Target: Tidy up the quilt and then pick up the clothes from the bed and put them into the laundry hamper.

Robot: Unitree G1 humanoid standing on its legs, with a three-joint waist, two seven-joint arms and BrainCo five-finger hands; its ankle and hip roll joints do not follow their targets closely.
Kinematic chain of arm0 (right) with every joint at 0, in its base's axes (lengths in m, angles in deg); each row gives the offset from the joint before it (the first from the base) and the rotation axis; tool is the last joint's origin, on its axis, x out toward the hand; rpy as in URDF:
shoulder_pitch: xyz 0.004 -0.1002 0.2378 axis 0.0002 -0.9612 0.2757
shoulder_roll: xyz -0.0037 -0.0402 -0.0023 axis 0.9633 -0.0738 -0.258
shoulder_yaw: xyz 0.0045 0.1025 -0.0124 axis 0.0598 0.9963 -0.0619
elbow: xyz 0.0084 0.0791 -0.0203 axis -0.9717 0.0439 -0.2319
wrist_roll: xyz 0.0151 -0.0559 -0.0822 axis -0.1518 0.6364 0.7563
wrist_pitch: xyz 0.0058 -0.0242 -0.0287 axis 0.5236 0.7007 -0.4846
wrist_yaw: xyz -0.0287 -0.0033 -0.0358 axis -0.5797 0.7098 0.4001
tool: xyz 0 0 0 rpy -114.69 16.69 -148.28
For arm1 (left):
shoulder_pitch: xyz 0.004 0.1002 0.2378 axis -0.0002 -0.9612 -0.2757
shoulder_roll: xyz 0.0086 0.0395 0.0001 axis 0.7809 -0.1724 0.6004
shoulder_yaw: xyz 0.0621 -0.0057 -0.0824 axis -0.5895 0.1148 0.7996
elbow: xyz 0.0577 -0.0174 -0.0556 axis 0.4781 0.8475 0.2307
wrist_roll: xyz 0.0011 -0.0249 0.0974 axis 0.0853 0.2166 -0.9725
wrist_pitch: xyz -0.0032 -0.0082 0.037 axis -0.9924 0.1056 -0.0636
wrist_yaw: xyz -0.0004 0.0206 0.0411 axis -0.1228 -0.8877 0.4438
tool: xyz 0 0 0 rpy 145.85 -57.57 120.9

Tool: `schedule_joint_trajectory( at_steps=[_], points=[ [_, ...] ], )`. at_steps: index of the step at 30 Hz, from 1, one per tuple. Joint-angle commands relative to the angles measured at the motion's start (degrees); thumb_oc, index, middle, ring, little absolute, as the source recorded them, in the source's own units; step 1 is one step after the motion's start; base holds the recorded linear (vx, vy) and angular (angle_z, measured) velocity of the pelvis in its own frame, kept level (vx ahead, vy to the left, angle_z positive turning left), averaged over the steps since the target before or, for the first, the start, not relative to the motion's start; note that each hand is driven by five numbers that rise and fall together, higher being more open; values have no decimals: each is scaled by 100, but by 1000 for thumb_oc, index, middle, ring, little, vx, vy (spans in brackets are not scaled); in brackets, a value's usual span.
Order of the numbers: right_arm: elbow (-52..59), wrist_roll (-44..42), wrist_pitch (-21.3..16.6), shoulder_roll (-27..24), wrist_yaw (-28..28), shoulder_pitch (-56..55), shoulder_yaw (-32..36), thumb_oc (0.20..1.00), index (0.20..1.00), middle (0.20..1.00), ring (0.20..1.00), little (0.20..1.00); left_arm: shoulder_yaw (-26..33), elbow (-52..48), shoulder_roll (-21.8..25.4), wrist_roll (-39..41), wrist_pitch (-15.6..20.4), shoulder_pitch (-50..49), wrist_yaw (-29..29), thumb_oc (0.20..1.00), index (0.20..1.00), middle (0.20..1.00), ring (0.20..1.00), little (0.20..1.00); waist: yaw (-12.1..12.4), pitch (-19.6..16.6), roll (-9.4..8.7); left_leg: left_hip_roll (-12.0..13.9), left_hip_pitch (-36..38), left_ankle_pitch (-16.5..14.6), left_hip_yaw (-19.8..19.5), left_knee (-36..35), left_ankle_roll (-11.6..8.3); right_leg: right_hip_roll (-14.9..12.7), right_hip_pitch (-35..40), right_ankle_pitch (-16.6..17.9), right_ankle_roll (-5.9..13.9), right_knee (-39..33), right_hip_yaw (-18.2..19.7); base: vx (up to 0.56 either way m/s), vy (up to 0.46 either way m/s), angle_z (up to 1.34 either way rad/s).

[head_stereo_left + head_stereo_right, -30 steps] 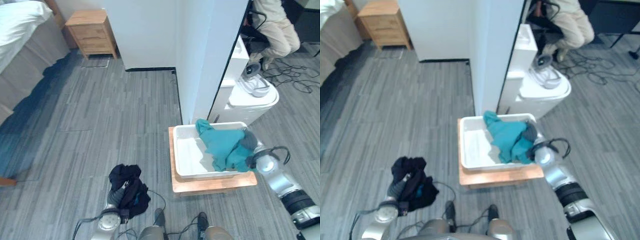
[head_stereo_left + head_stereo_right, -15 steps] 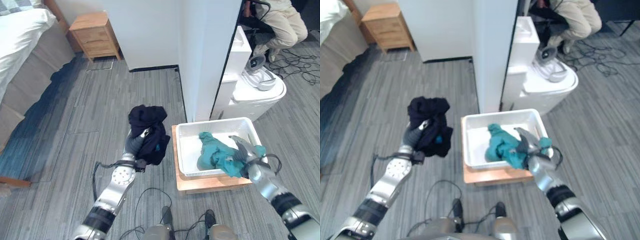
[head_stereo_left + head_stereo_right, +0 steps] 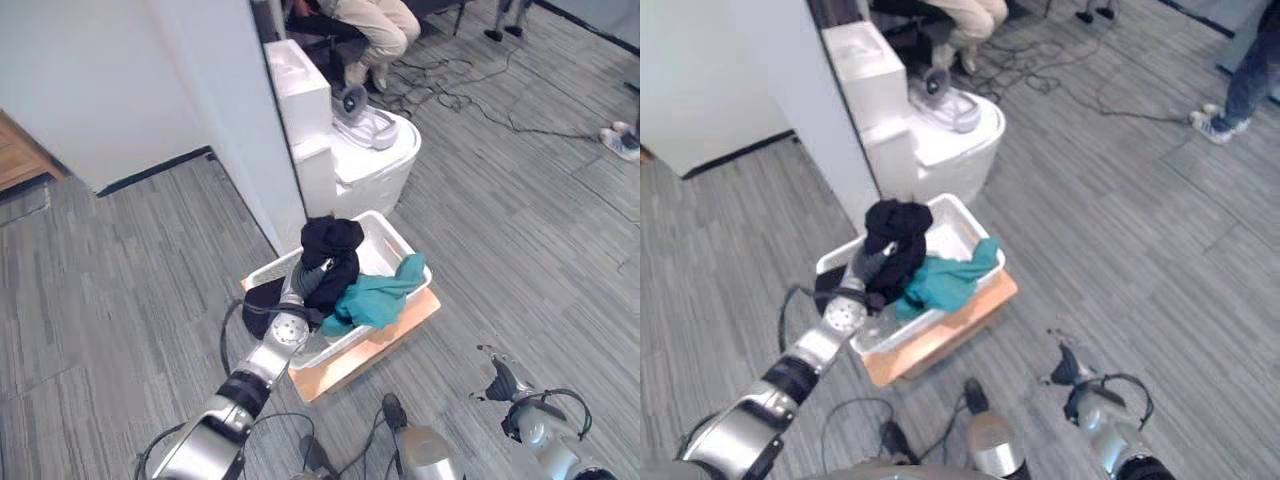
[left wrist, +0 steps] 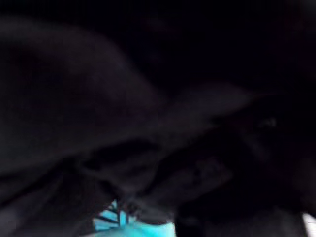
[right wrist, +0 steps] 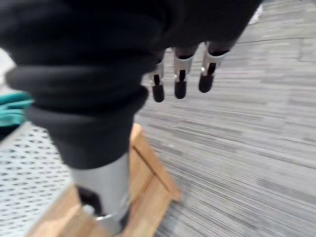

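Note:
A white mesh laundry hamper stands on a low wooden platform on the grey floor. My left hand is over the hamper's near rim, shut on a bundle of black clothes that hangs above the hamper. In the left wrist view the black clothes cover almost everything. A teal garment lies in the hamper and drapes over its front edge. My right hand is low at the right, away from the hamper, with its fingers straight and holding nothing.
A white rounded appliance stands just behind the hamper, beside a white partition wall. A seated person and loose cables are further back. Another person's shoe shows at the right. Grey plank floor lies to the right.
The camera has swung right. My left hand has carried the black clothes from beside the hamper to above it. My right hand has let go of the teal garment and dropped back to the lower right.

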Motion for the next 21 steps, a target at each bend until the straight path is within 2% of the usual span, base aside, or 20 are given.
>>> schedule_joint_trajectory(
  at_steps=[1, 3, 4, 5, 7, 9, 10, 11, 12, 13, 16, 17, 21],
  points=[
    [-166, -90, -92, 45, 102, 382, -152, 1000, 1000, 1000, 1000, 1000, 26, 863, -90, -10, 22, 841, -219, 1000, 1000, 1000, 1000, 1000, -118, 36, -16, 255, 93, -333, -26, 9, -451, -131, -429, -491, 400, 424, 163, -68, 49, -43],
    [-217, -125, -69, 68, 86, 382, -164, 1000, 1000, 1000, 1000, 1000, 85, 1060, -150, 105, -21, 844, -215, 1000, 1000, 1000, 1000, 1000, -134, 57, -5, 243, 52, -352, -19, 9, -440, -132, -481, -513, 409, 439, 181, -47, 30, -18],
    [-474, -173, 38, 144, 47, 474, -242, 1000, 1000, 1000, 1000, 1000, 413, 1473, -406, 984, -51, 768, -110, 1000, 1000, 1000, 1000, 1000, -125, 89, 16, 242, -43, -330, 0, 9, -438, -112, -582, -486, 403, 439, 190, -35, 14, -19],
    [-588, -182, 73, 183, 54, 532, -287, 1000, 1000, 1000, 1000, 1000, 539, 1546, -463, 1368, -34, 785, -104, 1000, 1000, 1000, 1000, 1000, -127, 94, 31, 244, -65, -329, 6, 9, -435, -92, -612, -481, 395, 440, 200, -22, 24, -18],
    [-798, -245, 100, 242, 24, 609, -329, 1000, 1000, 1000, 1000, 1000, 683, 1471, -447, 1928, 119, 788, -78, 1000, 1000, 1000, 1000, 1000, -123, 89, 50, 261, -46, -330, 20, 9, -441, -73, -593, -484, 383, 432, 214, 36, 11, -6],
    [-853, -269, 109, 236, -26, 590, -329, 1000, 1000, 1000, 1000, 1000, 728, 1306, -380, 2111, 190, 753, -78, 1000, 1000, 1000, 1000, 1000, -107, 85, 57, 272, -19, -328, 8, 9, -444, -75, -558, -496, 374, 437, 192, 32, -8, -4],
    [-854, -281, 83, 149, -201, 450, -314, 1000, 1000, 1000, 1000, 1000, 754, 850, -176, 2178, 310, 612, 79, 1000, 1000, 1000, 1000, 1000, -40, 56, 72, 290, 47, -327, -35, 9, -462, -92, -459, -538, 351, 446, 129, 0, 0, 0],
    [-851, -281, 83, 149, -203, 444, -314, 1000, 1000, 1000, 1000, 1000, 753, 842, -174, 2178, 306, 604, 79, 1000, 1000, 1000, 1000, 1000, -43, 56, 70, 291, 51, -327, -38, 9, -463, -93, -453, -539, 350, 445, 126, 67, -42, 8],
    [-903, -294, 2, 28, -370, 259, -320, 1000, 1000, 1000, 1000, 1000, 782, 326, 182, 2022, 464, 455, 120, 1000, 1000, 1000, 1000, 1000, 77, -6, 80, 310, 145, -318, -138, 9, -483, -107, -305, -605, 330, 483, 37, 33, -41, 15],
    [-902, -294, 2, 31, -371, 261, -324, 1000, 1000, 1000, 1000, 1000, 784, 317, 190, 2020, 460, 448, 118, 1000, 1000, 1000, 1000, 1000, 78, -14, 77, 320, 124, -288, -135, 9, -489, -96, -325, -577, 317, 477, 40, 48, -49, 16],
    [-1180, -255, -14, -25, -501, 34, -278, 1000, 1000, 1000, 1000, 1000, 946, -229, 771, 1777, 522, 243, 82, 1000, 1000, 1000, 1000, 1000, 283, -94, 79, 323, 329, -321, -297, 9, -509, -121, 5, -703, 315, 540, -126, 54, -29, 38],
    [-1433, -226, 30, 56, -609, -6, -277, 1000, 1000, 1000, 1000, 1000, 1148, -405, 968, 2103, 505, 24, 195, 1000, 1000, 1000, 1000, 1000, 428, -136, 79, 326, 455, -332, -394, 9, -512, -126, 205, -755, 302, 549, -220, 64, -47, 37],
    [-1935, -361, 116, 281, -714, 17, -202, 1000, 1000, 1000, 1000, 1000, 1451, -649, 1129, 2382, 547, -434, 279, 1000, 1000, 1000, 1000, 1000, 633, -221, 76, 337, 553, -309, -531, 9, -520, -140, 402, -766, 277, 518, -313, 17, -29, 32]
  ],
)
